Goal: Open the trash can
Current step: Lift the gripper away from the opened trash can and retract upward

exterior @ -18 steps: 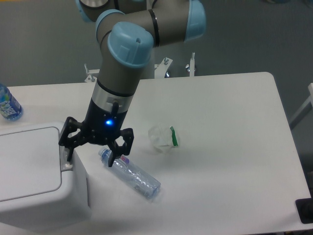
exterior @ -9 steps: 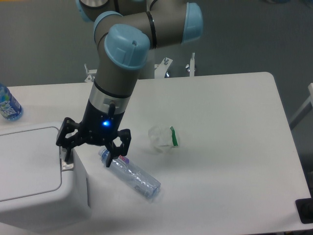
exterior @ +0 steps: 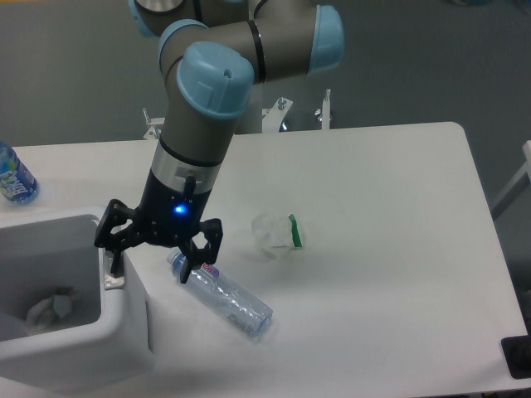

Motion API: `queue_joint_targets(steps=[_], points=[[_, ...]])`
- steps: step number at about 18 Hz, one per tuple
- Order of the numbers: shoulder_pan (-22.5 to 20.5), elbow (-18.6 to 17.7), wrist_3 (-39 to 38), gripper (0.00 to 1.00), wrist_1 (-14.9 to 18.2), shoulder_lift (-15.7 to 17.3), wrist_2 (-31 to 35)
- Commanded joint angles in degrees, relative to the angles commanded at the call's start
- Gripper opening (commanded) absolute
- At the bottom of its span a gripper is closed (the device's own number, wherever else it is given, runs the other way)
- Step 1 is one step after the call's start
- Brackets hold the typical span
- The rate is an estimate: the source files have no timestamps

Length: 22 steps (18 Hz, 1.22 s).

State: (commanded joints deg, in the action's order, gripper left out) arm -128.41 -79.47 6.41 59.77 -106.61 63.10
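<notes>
Lid just popped: 0.5 s ago a flat white panel covered the bin (exterior: 124, 327), now that panel is gone from view and the cavity is exposed, with crumpled pale trash (exterior: 51, 305) lying at the bottom. Arm pose looks the same as 0.5 s ago, so the press was already made and the release followed. Judgement: task goal is essentially met, only retreat left. The gripper (exterior: 153, 257) hangs with its jaws spread wide and nothing held; 1 fingertip (exterior: 114, 267) is down on the small grey button strip (exterior: 114, 282) on the bin's right rim, contact looks likely but can't be confirmed, while the other finger hangs high above the bottle (exterior: 226, 300) cap end. Bin sits at the table's (exterior: 390, 249) front-left corner, partly cut off by the frame edge: big white plastic box, rounded corners, thick rim, open top. Bottle lies on its side just right of the bin, a crumpled clear wrapper (exterior: 276, 235) with a green bit further right, a 2nd bottle (exterior: 14, 178) at the far left edge.
</notes>
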Motion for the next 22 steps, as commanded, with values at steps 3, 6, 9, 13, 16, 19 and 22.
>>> queue_joint_targets(steps=[3,6,9,13,16,19,22], points=[[-1.92,4.04,0.09,1.00,-0.88,0.26,3.85],[-6.05,4.93,0.27,1.00,-1.50,2.10,10.79],[-10.18,4.76,3.15,1.00,-1.41,3.34,15.11],[-15.81,1.87,17.45,1.00,-0.44,5.18,16.61],[-20.20,-1.29,28.62,1.00,-0.27,7.47,16.18],[-22.93,-4.98,43.28,1.00,1.14,9.22,16.61],[-26.80,-7.80,55.00,1.00,1.14,10.72,16.70]])
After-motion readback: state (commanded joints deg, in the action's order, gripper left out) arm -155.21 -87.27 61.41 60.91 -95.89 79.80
